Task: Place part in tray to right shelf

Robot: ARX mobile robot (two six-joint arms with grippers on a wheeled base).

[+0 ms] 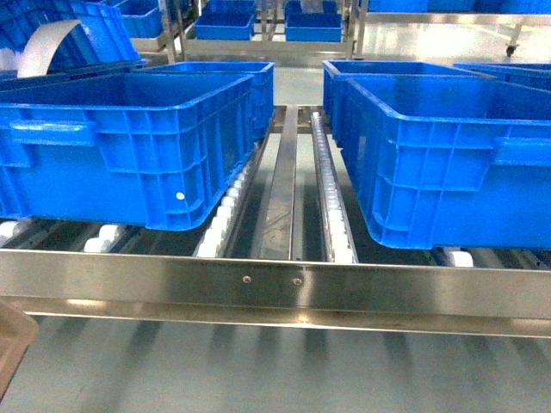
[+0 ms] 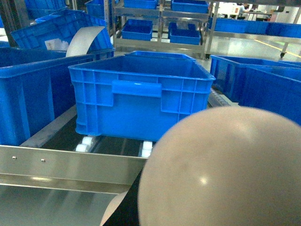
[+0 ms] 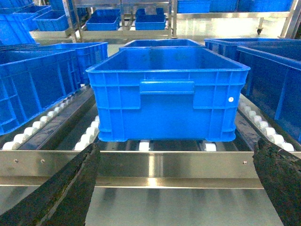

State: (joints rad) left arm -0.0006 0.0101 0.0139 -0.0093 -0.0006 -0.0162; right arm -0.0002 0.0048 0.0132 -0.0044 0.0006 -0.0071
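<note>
The beige part (image 2: 221, 169) fills the lower right of the left wrist view as a glossy rounded shell, held aloft just before the right shelf's steel front rail (image 2: 70, 165). My left gripper carries it, and a dark finger shows at its left edge. A brownish corner of the part (image 1: 13, 348) shows at the bottom left of the head view. My right gripper (image 3: 176, 188) is open in front of the rail (image 3: 164, 162), its dark fingers (image 3: 61, 188) wide apart with nothing between them.
Large blue crates (image 1: 120, 146) (image 1: 448, 155) sit on the white roller lanes (image 1: 331, 198) behind the rail (image 1: 275, 288). One crate (image 3: 167, 94) stands straight ahead of my right gripper. A white curved sheet (image 1: 43, 47) lies at the back left. More racks stand behind.
</note>
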